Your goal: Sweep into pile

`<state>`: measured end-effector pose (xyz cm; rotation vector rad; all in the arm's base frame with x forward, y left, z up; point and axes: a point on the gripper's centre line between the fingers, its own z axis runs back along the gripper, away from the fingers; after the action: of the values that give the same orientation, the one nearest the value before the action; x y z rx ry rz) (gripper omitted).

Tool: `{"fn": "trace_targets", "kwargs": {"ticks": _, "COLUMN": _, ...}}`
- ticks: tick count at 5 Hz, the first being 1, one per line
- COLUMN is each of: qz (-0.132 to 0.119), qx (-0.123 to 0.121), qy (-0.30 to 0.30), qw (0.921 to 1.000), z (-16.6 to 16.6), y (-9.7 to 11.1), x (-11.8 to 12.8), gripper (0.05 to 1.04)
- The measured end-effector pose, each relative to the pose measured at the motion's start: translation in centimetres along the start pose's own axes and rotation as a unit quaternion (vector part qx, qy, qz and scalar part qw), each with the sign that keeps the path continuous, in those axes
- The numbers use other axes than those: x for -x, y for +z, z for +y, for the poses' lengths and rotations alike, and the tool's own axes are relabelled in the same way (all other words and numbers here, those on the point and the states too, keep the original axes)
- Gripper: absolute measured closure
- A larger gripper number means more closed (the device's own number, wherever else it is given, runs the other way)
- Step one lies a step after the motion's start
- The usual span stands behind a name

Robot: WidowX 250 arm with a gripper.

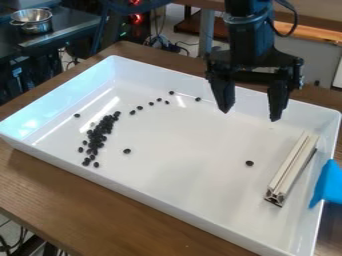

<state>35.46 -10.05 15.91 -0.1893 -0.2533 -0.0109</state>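
Observation:
My gripper [252,111] hangs over the back right part of the white tray [167,200], its two fingers spread apart with nothing between them. A dense cluster of small black pieces [100,134] lies in the left part of the tray. Several more pieces are strewn in a loose arc toward the back wall, one of them a black piece [198,99] left of the gripper. Another black piece [250,163] sits alone at the right, near a light-coloured slotted bar [291,166] that lies along the right side, in front of and below the gripper.
The tray's raised walls surround the pieces and the bar. Blue material [328,185] hangs at the right wall. A wooden table [100,200] is under the tray. Behind at the upper left, a metal pot [31,21] stands on a dark surface.

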Motion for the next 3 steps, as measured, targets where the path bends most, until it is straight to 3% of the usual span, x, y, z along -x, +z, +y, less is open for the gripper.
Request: {"fn": "trace_targets", "kwargs": {"ticks": 3, "qz": 0.028, "qx": -0.001, "qy": 0.000, "qw": 0.9996, "z": -2.2, "y": -2.9, "x": 0.6, "gripper": 0.083}}
